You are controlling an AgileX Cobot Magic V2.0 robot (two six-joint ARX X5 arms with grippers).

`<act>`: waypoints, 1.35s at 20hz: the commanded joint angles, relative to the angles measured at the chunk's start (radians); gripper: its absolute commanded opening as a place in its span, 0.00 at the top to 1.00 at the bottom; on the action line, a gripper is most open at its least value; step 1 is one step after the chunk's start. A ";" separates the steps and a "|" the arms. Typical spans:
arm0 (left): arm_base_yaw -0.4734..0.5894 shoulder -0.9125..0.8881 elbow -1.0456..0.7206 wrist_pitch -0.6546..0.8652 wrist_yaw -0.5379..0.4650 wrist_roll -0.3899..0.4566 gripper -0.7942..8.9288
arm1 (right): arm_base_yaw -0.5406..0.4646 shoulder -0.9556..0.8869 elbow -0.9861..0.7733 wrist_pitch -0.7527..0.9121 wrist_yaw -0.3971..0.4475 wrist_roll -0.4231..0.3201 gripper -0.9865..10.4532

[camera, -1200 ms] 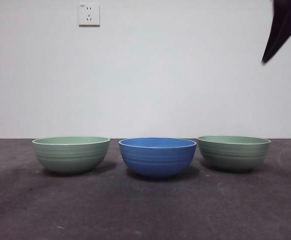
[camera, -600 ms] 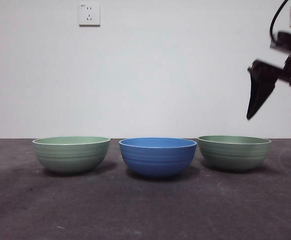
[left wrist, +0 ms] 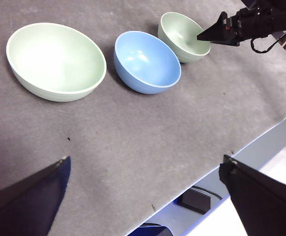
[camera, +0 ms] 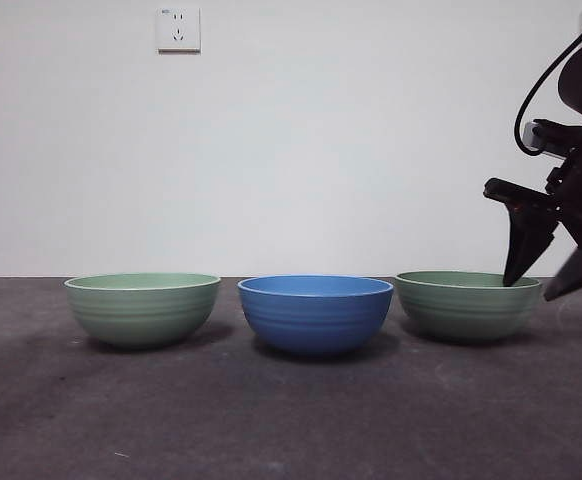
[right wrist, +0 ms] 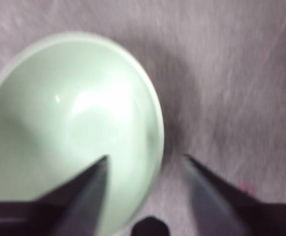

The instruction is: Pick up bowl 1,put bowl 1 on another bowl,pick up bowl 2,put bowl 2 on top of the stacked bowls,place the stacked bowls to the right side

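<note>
Three ribbed bowls stand apart in a row on the dark table. A pale green bowl is on the left, the blue bowl in the middle, and a second pale green bowl on the right. My right gripper is open at the right green bowl's right rim. In the right wrist view that gripper has one jaw over the inside of this bowl and the other outside it. My left gripper hangs open high above the table, holding nothing.
The left wrist view shows the table's front edge with a black box on the floor below. A wall socket sits on the white back wall. Bare grey table lies in front of the bowls.
The right arm has come down from the top right corner to the right green bowl's rim. The bowls have not moved.
</note>
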 commanded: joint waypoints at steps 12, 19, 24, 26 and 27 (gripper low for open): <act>0.002 0.000 0.002 -0.014 -0.016 0.004 0.34 | 0.003 -0.021 0.006 0.008 -0.001 0.010 0.92; 0.002 0.000 0.002 -0.013 -0.045 0.004 0.34 | 0.083 -0.194 0.093 -0.132 -0.005 0.001 0.92; 0.002 0.000 0.002 -0.013 -0.068 0.005 0.34 | 0.254 -0.182 0.200 -0.191 0.049 0.001 0.92; 0.002 0.000 0.002 -0.014 -0.068 0.005 0.34 | 0.317 -0.149 0.217 -0.191 0.083 0.001 0.92; 0.002 0.000 0.003 -0.014 -0.068 0.005 0.34 | 0.333 -0.128 0.217 -0.190 0.084 0.002 0.92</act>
